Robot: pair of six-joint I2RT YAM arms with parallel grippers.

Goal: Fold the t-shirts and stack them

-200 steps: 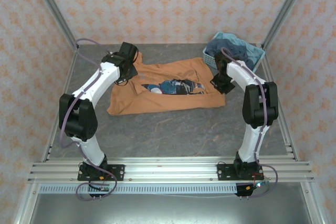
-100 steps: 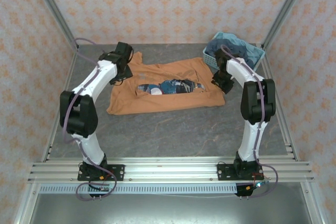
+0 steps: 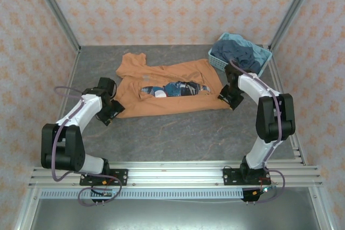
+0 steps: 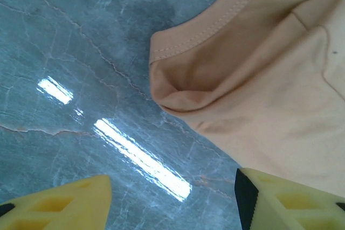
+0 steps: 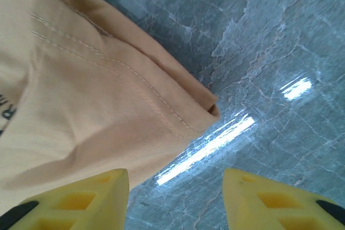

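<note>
Left gripper point(image 3: 110, 111) down from the far-left sleeve point(image 3: 131, 61) of a second ago to the near-left hem corner of the orange-tan t-shirt point(image 3: 178, 103), with that sleeve let go and spread flat. Jaws wide apart, gripping nothing, over bare table point(image 4: 81, 52) just off the hem. Right gripper point(image 3: 229, 97) likewise open and empty beside the near-right corner, slightly nearer than before. Probably set-up for pinching both near corners to fold. Navy t-shirts point(image 3: 243, 53) waiting in the basket point(image 3: 214, 57).
</note>
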